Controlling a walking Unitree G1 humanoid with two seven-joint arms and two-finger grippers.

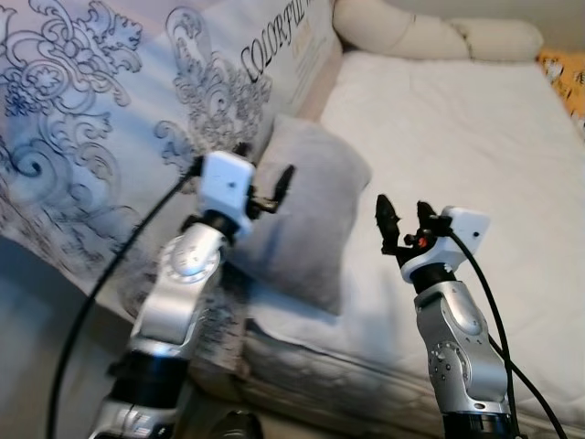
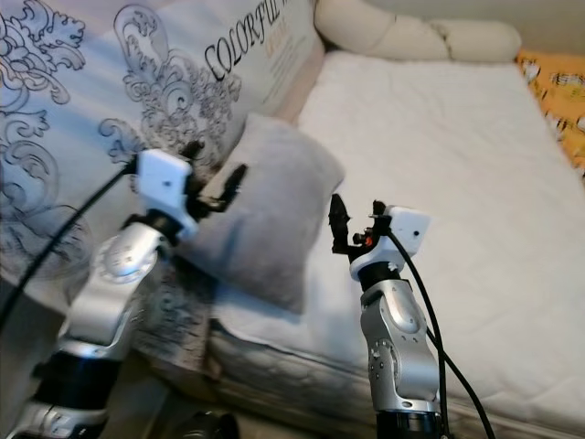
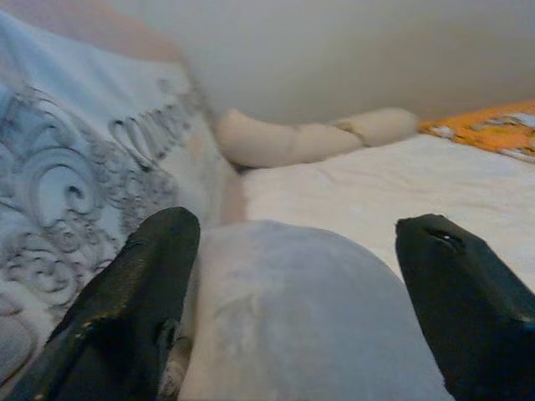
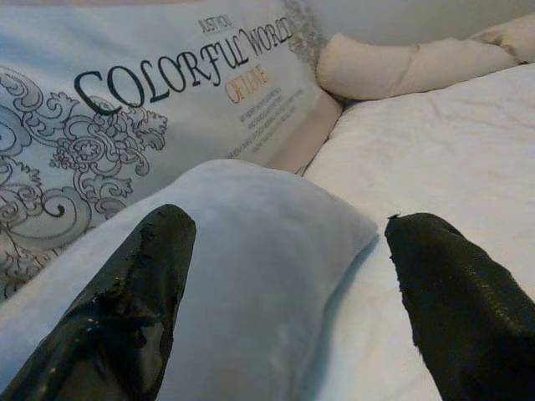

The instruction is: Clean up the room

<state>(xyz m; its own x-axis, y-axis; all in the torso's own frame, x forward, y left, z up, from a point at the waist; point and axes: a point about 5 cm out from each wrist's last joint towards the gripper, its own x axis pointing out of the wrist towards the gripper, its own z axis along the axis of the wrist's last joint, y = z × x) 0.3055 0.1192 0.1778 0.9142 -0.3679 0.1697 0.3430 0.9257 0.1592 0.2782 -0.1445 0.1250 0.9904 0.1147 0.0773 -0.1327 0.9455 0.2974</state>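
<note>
A grey pillow (image 1: 306, 219) lies tilted at the near left edge of the white bed (image 1: 457, 137), leaning against a big printed cushion (image 1: 110, 110). My left gripper (image 1: 265, 169) is open at the pillow's left upper edge, with its fingers (image 3: 125, 309) spread to either side of the pillow (image 3: 292, 334). My right gripper (image 1: 405, 218) is open just to the right of the pillow, above the sheet. It points toward the pillow (image 4: 251, 251) and holds nothing.
The printed cushion, marked "COLORFUL WORLD" (image 4: 184, 71), fills the left side. A long cream bolster (image 1: 430, 37) lies at the head of the bed. Orange patterned cloth (image 1: 567, 78) shows at the far right. The mattress edge (image 1: 302, 366) runs below the pillow.
</note>
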